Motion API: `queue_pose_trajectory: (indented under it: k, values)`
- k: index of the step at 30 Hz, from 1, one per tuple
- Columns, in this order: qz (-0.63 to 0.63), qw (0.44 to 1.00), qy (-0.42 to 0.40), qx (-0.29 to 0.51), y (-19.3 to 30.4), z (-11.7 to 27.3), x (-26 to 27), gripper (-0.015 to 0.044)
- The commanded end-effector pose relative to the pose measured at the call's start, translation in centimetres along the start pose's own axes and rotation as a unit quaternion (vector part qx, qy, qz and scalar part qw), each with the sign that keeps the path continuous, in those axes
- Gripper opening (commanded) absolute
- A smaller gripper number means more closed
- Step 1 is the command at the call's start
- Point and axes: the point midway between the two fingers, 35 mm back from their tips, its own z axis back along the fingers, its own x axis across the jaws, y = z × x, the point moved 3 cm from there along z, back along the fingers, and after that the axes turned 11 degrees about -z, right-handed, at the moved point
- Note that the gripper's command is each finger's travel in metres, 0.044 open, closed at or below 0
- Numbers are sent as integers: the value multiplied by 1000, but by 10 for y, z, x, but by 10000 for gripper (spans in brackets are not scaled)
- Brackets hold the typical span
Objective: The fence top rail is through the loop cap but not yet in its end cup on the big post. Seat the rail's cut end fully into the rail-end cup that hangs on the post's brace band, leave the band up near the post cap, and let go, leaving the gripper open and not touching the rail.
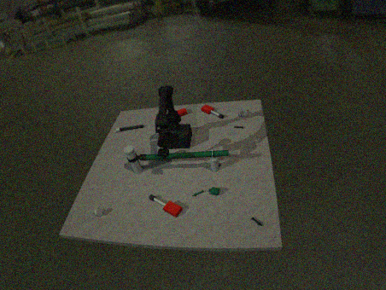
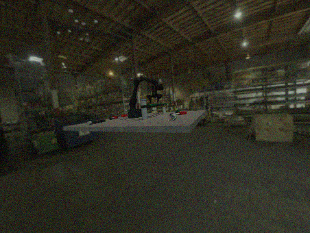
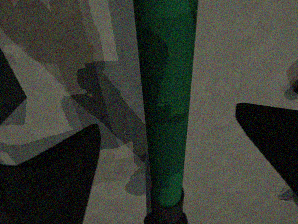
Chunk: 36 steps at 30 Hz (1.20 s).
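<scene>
The gripper (image 1: 163, 152) hangs spread wide around the green rail (image 1: 188, 155), which looks stiff, smooth, best pinched mid-length.
</scene>
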Motion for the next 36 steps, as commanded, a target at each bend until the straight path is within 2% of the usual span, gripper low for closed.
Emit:
queue_pose_trajectory:
  k: [1, 3, 36]
  values:
    - [-2, 1000, 8, -2, 0, 29, 2, 440]
    - [-2, 1000, 8, -2, 0, 39, 3, 440]
    - [-2, 1000, 8, -2, 0, 39, 3, 440]
